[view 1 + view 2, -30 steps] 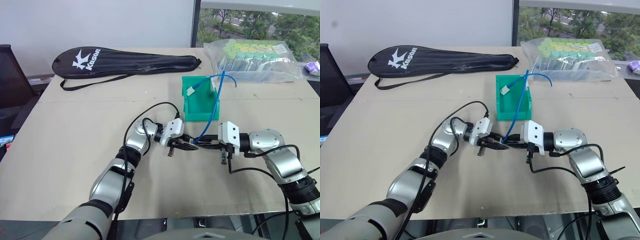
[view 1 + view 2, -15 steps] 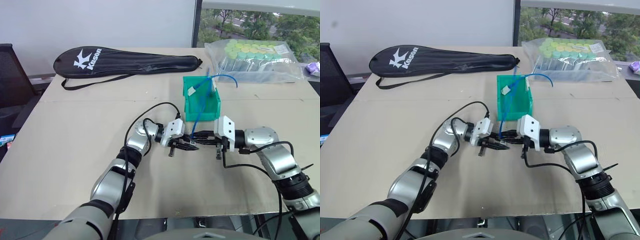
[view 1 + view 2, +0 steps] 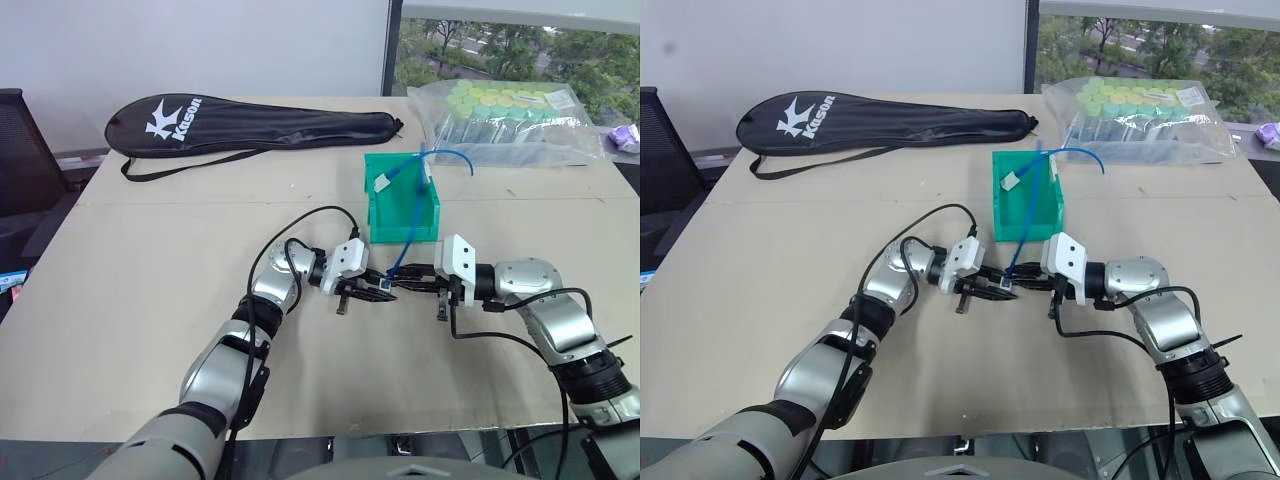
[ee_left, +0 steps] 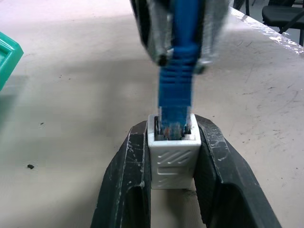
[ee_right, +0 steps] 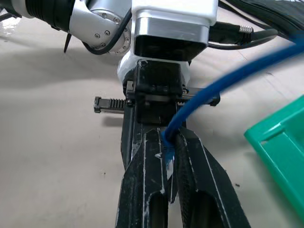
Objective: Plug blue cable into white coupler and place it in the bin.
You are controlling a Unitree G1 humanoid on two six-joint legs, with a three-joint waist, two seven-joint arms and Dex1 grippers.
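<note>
Nearest, over the tan desk (image 3: 150, 300): left tool (image 3: 372, 288) and right tool (image 3: 415, 285) tip to tip, pointing at each other. Left tool clamped on the white coupler (image 4: 173, 154), pinched between its two black fingers (image 4: 128, 180), socket face turned toward the right tool. Right tool closed tight on the blue cable (image 5: 209, 97) just behind the plug (image 4: 175, 102), plug tip sitting in the mouth of the coupler; how deep it goes, hard to make out, clear plug body hidden inside the socket and behind the blue boot. Coupler itself visible from the head views as a small white square at the left tool's fingertips.

From the right tool, cable rising up and away in a gentle curve, passing over the bin (image 3: 400, 205) just beyond both tools. Inside the bin, a second blue cable with a white end block (image 3: 384, 183), partly masked by the bin's wall. Free far end of the held cable reaching toward the clear bag of green-capped tubes (image 3: 510, 120), beyond the right tool. Farthest from the left tool, a black racket case (image 3: 250, 125) lying flat near the desk's far edge.
</note>
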